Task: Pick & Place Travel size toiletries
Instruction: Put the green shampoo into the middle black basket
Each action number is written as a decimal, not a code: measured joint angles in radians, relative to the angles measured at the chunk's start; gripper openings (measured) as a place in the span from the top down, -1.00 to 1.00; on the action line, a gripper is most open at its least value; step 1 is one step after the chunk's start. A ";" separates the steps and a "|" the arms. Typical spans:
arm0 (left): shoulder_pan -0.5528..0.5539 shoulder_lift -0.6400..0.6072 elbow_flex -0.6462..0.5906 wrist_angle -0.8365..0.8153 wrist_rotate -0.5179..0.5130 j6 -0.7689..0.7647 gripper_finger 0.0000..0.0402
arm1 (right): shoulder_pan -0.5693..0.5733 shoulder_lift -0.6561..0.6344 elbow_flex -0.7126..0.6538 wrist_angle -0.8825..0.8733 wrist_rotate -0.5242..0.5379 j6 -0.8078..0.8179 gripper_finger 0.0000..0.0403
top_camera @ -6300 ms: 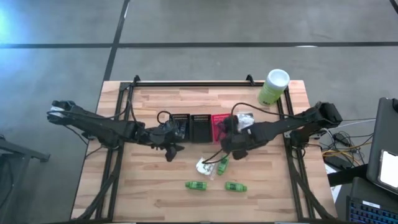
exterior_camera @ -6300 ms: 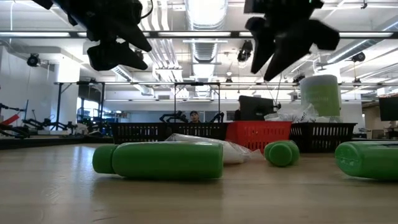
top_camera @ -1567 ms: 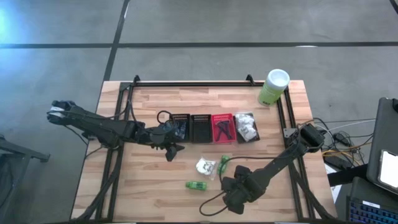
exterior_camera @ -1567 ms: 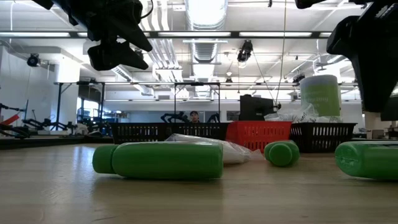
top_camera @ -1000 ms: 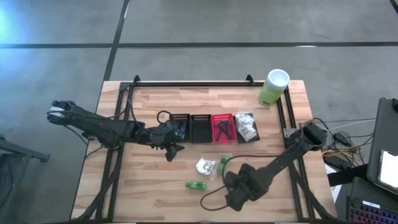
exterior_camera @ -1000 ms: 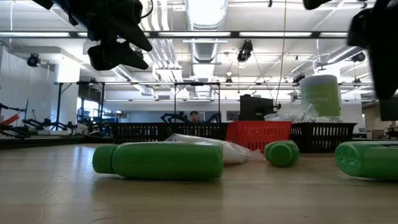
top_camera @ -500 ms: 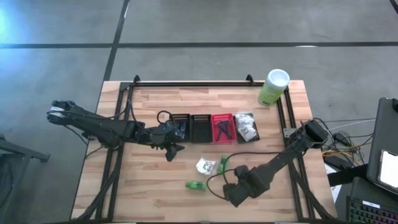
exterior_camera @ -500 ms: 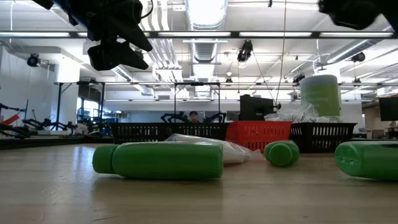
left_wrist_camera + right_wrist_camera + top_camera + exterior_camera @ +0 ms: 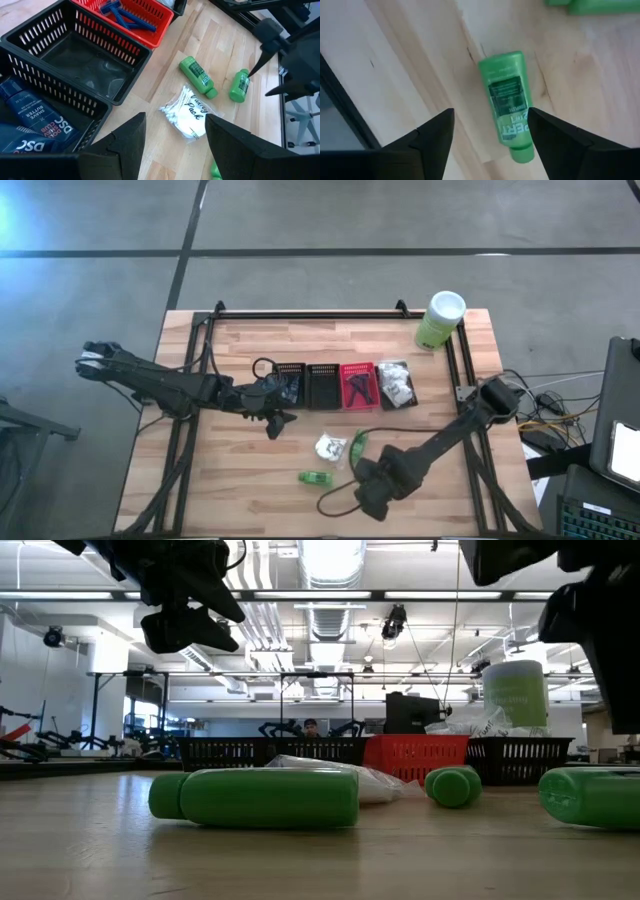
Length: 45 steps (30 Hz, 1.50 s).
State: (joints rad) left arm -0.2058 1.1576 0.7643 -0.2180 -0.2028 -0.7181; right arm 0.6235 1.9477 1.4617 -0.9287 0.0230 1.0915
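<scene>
Now the green bottle (image 9: pixel 507 115) that I am after lies flat on the table (image 9: pixel 230 490), on the front-edge side of the red basket (image 9: pixel 358 372) and well apart from it. My right gripper (image 9: pixel 490 113) hangs right above this bottle. Its two fingers are spread, one on each side of the bottle, and they do not touch it; the gripper has hold of nothing. The long axis of the bottle runs across the line that joins my fingers, with the cap end toward my wrist. To my judgement this suits the move: I need only go straight down and close on the bottle's sides. The right arm is clearly the nearer one.

My left gripper (image 9: pixel 277 423) waits to the left of the red basket, by the black basket with tubes and a little toward the front edge. Its fingers are spread too, with nothing between them.

I count three green bottles on the table. The second green bottle (image 9: pixel 357 445) lies near the red basket, toward the front edge. The third green bottle (image 9: pixel 318 477) is farther out and more to the left. One white packet (image 9: pixel 330 447) of cotton swabs lies just beside the second bottle.

Four baskets stand in one row. The red one holds blue razors (image 9: pixel 122 12), at least two. To its left come an empty black basket (image 9: pixel 322 370) and a black basket with tubes (image 9: pixel 290 370), where I see two dark blue tubes. On its right, the last basket (image 9: pixel 397 366) holds white packets.
</scene>
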 joint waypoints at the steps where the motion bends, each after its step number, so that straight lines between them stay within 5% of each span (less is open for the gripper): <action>1: 0.000 0.000 0.000 0.000 0.000 0.000 -0.04 | 0.000 0.008 0.000 0.000 -0.001 -0.033 -0.22; 16: 0.000 0.000 0.000 0.000 0.000 0.000 -0.04 | -0.006 0.073 -0.012 -0.026 -0.006 -0.274 -0.31; 28: 0.000 0.000 0.000 0.000 0.000 0.000 -0.04 | -0.008 0.139 -0.009 -0.025 -0.046 -0.292 -0.44; 45: 0.001 0.000 0.000 0.000 0.001 0.000 -0.04 | -0.008 0.140 -0.008 -0.031 -0.045 -0.291 0.24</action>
State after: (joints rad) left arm -0.2050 1.1576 0.7643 -0.2180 -0.2014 -0.7185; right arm 0.6151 2.0880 1.4540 -0.9596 -0.0225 0.8006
